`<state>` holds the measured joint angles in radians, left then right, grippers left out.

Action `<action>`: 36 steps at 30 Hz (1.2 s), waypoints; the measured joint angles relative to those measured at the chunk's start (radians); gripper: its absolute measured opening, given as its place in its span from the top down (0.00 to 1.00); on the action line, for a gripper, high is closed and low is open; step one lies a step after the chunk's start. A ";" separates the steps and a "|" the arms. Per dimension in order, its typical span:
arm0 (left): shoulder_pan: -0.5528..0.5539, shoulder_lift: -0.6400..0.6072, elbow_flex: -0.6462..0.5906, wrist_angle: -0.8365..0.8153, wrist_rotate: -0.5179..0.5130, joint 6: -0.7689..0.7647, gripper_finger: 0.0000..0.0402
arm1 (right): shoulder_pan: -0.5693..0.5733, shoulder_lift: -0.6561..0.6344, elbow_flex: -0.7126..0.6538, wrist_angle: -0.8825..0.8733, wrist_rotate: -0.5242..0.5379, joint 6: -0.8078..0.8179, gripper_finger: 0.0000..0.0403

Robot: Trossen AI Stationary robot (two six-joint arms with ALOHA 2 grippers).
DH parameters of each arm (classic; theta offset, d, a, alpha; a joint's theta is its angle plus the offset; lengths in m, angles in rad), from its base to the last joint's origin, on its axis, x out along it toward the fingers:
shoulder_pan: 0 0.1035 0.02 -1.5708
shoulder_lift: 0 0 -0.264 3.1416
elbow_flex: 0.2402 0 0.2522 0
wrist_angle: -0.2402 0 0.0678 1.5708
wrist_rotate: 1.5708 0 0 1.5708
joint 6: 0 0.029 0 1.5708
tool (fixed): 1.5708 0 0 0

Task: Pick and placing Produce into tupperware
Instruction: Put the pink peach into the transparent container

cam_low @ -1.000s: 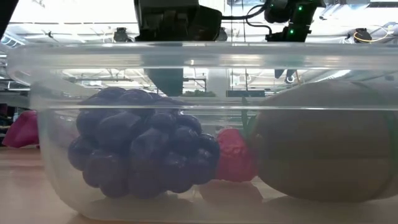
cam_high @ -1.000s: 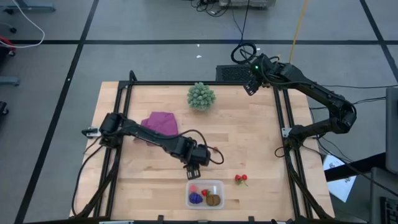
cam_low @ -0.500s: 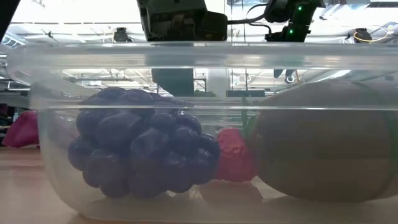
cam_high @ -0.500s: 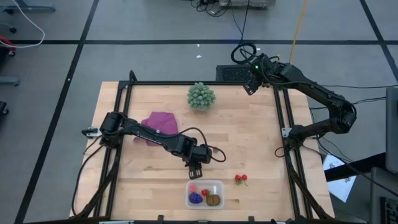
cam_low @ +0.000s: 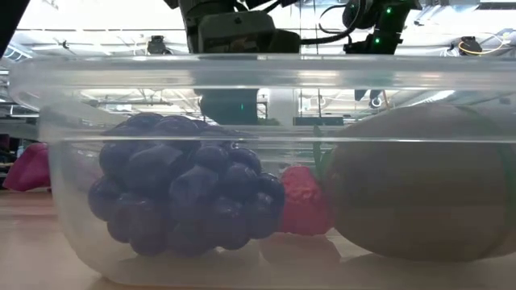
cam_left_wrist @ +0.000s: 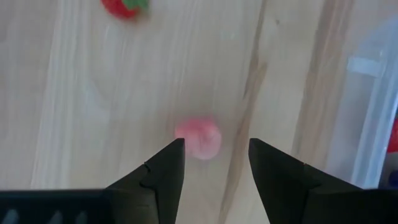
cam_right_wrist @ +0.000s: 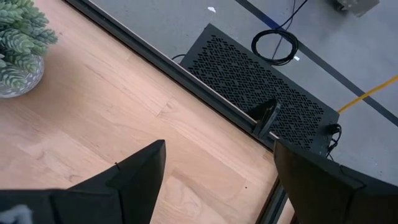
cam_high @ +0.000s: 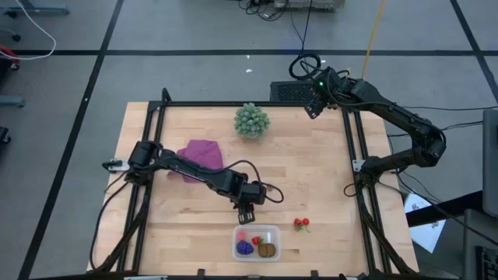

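The clear tupperware stands near the table's front edge. It holds a purple grape cluster, a red berry, the brown kiwi piece and a pink berry. My left gripper hangs open just behind the tub's far rim and points steeply down. Another pink berry lies on the wood below its fingertips, untouched; the high view hides it under the gripper. Red berries lie right of the tub. My right gripper waits open, high over the far right corner.
A pale green bushy ball stands at the far middle of the table. A magenta cloth lies at the left under my left arm. A black frame rail borders the wooden top, and a perforated dark panel lies beyond the far edge.
My left gripper has sunk a little toward the table behind the tupperware and edged slightly toward the right edge, its fingers staying apart. The fruits in the tub have not moved.
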<state>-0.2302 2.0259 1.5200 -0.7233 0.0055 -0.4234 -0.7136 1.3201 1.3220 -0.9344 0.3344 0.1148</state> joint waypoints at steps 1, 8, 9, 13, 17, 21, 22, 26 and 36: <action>0.000 0.007 0.000 0.008 0.003 0.000 0.55 | 0.000 0.000 0.000 0.000 0.000 0.000 0.28; 0.000 0.026 0.000 0.015 0.007 0.002 0.55 | 0.000 0.000 0.000 0.002 0.000 0.000 0.28; 0.000 0.030 -0.001 0.011 0.010 0.002 0.55 | 0.000 0.000 0.000 0.002 0.000 0.000 0.28; 0.000 0.041 0.000 0.010 0.017 0.002 0.55 | 0.000 0.000 0.000 0.002 0.000 0.000 0.28; 0.002 0.049 0.000 0.017 0.015 0.007 0.55 | 0.000 0.000 0.000 0.002 0.000 0.000 0.28; 0.006 0.057 0.000 0.022 0.016 0.008 0.55 | 0.000 0.000 0.000 0.002 0.000 0.000 0.28; 0.006 0.059 0.000 0.019 0.017 0.008 0.55 | 0.000 0.000 0.000 0.002 0.000 0.000 0.28; 0.007 0.059 0.000 0.027 0.026 0.004 0.55 | 0.000 0.000 0.000 0.003 0.000 0.000 0.28; 0.006 0.059 0.000 0.054 0.030 0.008 0.55 | 0.000 0.000 0.000 0.003 0.000 0.000 0.28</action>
<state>-0.2245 2.0850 1.5200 -0.6697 0.0353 -0.4152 -0.7139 1.3205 1.3220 -0.9318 0.3344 0.1150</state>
